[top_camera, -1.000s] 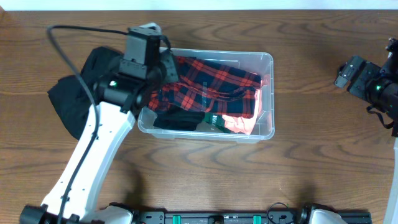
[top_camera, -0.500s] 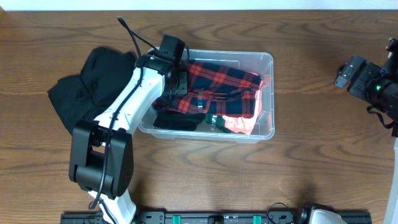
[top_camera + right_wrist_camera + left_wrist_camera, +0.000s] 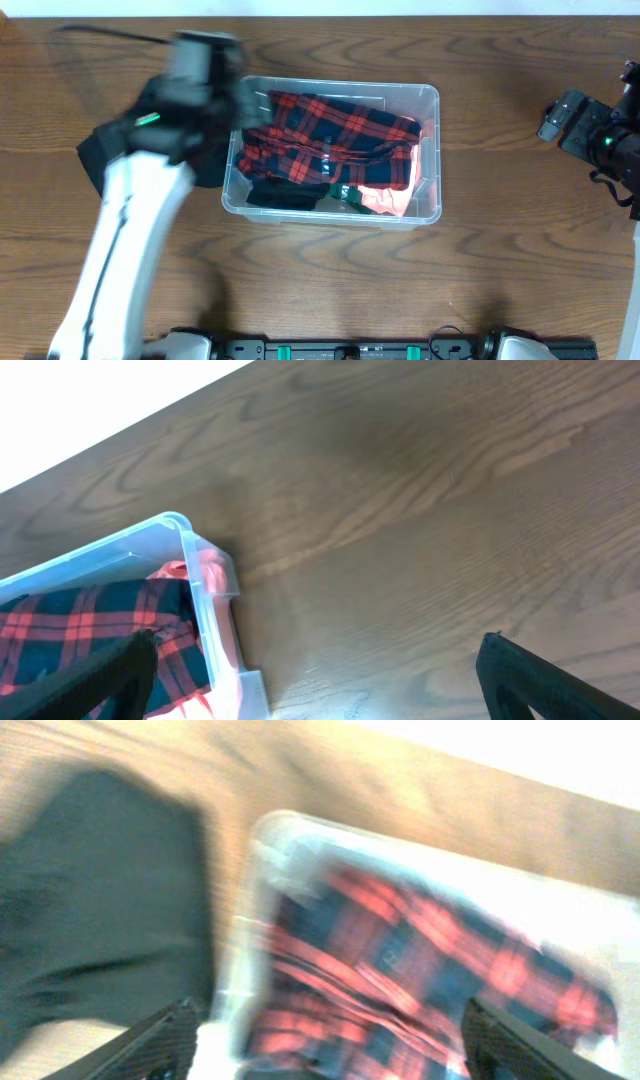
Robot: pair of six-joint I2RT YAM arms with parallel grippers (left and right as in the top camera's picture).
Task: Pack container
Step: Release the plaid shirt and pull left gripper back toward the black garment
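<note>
1. Though the left arm (image 3: 130,230) is smeared by blur, the overhead view reads plainly. The container (image 3: 432,150), a clear rectangular plastic bin with rounded corners and a rolled rim, sits near the middle of the wood-grain table (image 3: 500,260). A crumpled red-and-black plaid shirt (image 3: 330,135) spans it from 9 to 3 o'clock. Black fabric (image 3: 285,192) fills its 7 o'clock corner and a coral-pink cloth (image 3: 385,200) its 5 o'clock corner, with a green scrap (image 3: 345,196) between them. A soft black garment (image 3: 100,160) is heaped at the bin's 9 o'clock, partly under the arm. The right arm (image 3: 600,135) is at 3 o'clock, well apart.
2. Left wrist view, heavily blurred: the left gripper (image 3: 328,1010) has its dark fingers splayed wide at 7 and 5 o'clock, with nothing clamped between them. The plaid shirt lies inside the container, and the black garment lies outside its wall at 9 o'clock.
3. Right wrist view: the right gripper (image 3: 318,637) is spread wide and empty above bare wood. The container's rounded corner shows at 8 o'clock, with plaid and pink against its clear wall.
</note>
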